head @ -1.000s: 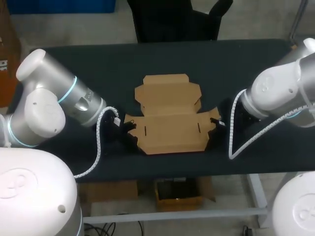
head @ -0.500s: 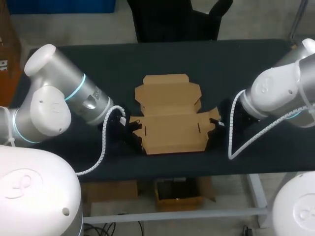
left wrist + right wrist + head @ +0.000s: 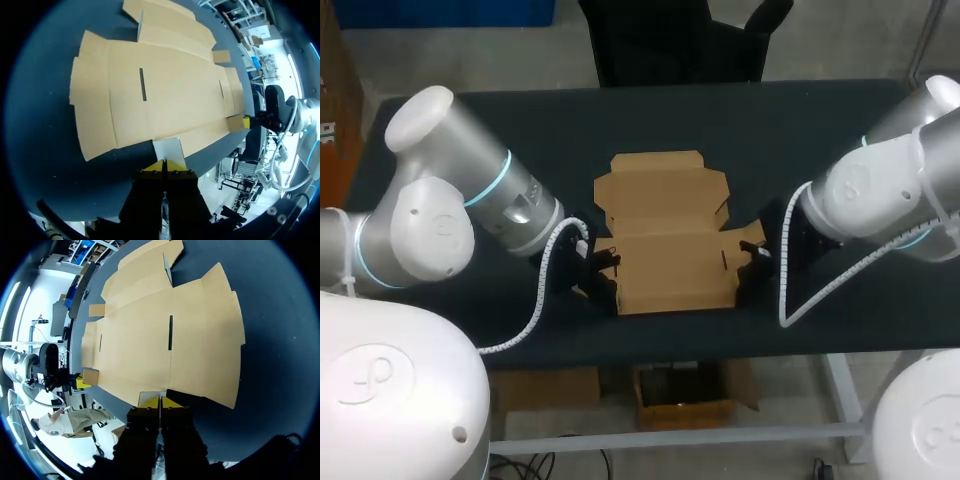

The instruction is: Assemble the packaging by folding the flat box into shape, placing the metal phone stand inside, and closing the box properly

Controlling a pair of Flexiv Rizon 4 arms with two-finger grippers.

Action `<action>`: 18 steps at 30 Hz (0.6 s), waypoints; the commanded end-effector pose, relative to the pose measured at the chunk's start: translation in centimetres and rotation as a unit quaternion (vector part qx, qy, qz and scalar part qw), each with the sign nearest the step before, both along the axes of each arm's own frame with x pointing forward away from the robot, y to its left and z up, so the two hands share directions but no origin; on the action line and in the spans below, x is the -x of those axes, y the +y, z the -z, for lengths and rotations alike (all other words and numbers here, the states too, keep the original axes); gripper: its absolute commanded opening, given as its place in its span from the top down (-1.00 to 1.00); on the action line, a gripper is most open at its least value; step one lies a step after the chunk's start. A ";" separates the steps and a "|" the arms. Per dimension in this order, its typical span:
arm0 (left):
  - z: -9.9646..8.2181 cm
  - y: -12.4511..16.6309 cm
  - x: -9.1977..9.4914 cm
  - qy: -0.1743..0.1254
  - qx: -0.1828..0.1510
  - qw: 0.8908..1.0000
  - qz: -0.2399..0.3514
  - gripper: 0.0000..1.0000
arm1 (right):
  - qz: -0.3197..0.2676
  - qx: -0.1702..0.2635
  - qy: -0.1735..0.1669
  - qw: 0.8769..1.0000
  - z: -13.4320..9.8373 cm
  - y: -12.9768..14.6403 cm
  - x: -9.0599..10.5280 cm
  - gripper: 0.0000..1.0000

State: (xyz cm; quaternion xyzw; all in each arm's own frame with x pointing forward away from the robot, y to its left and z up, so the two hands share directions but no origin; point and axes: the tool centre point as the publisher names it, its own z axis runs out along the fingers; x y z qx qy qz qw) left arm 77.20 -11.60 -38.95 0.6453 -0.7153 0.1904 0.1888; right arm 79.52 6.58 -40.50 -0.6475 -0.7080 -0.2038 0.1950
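The flat box (image 3: 665, 245) lies open in the middle of the table (image 3: 520, 130), its lid panel toward 12 o'clock. Its cardboard shows plain brown, marked only by two dark slits (image 3: 617, 265). My left tool (image 3: 592, 275) sits at the box's 9 o'clock edge. In its wrist view the left tool (image 3: 164, 165) has its yellow tips pressed together, pinching a small side flap (image 3: 169, 150) of the box (image 3: 165, 85). My right tool (image 3: 750, 265) sits at the 3 o'clock edge, and in its wrist view it (image 3: 160, 401) likewise nips a flap (image 3: 149, 397) of the box (image 3: 160, 335). Since a second ago my left arm has swung inward, and the 9 o'clock side flap, still flat, is now partly hidden by the tool, so the box looks narrower. My right arm has edged in slightly too.
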 end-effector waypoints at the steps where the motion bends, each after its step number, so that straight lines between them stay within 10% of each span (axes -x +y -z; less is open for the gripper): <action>1: 0.3 -0.6 -0.3 0.004 -0.009 1.000 0.002 1.00 | 0.002 0.015 -0.003 1.000 0.1 0.7 0.2 1.00; 18: 0.4 -1.9 -0.5 -0.008 -0.026 1.000 0.005 1.00 | -0.008 0.030 -0.001 1.000 0.2 1.8 0.5 1.00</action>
